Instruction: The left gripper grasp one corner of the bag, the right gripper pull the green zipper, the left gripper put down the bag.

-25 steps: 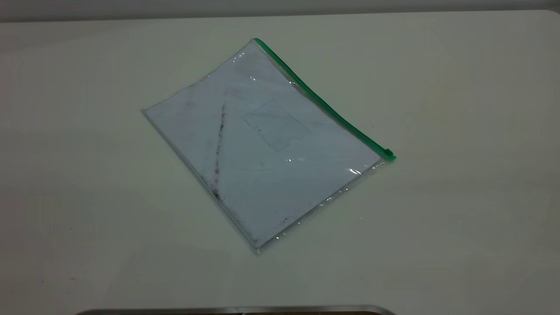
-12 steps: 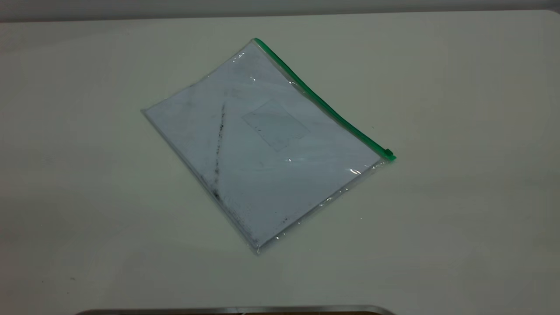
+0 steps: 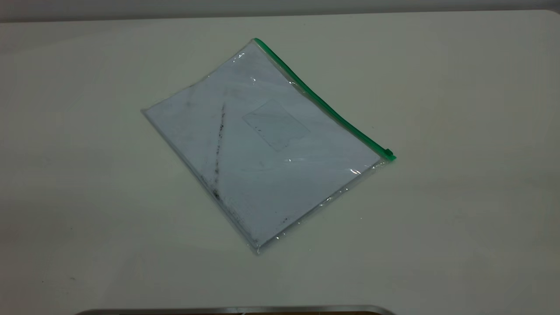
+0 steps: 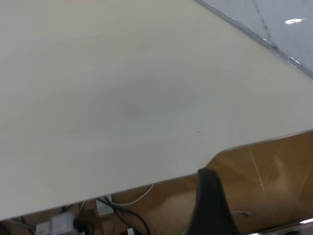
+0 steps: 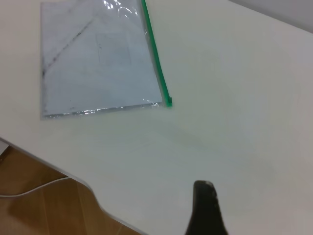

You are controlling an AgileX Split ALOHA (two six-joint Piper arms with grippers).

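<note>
The bag point(image 3: 262, 144), a flat clear pouch with white paper inside, lies askew in the middle of the white table point(image 3: 459, 197). Its green zipper point(image 3: 323, 103) runs along the far-right long edge, and the small slider tab point(image 3: 387, 153) sits at the right corner. Neither gripper shows in the exterior view. Only a dark part of my left gripper point(image 4: 210, 208) shows, off the table's edge, far from the bag point(image 4: 288, 24). My right gripper point(image 5: 204, 208) hovers over bare table, well short of the bag point(image 5: 98, 63) and its zipper point(image 5: 156, 54).
Wooden floor point(image 4: 274, 166) and cables point(image 4: 117, 208) lie past the table's near edge. The right wrist view also shows that edge and a white cable point(image 5: 34, 188) on the floor. A dark curved rim point(image 3: 236, 309) sits at the exterior view's bottom.
</note>
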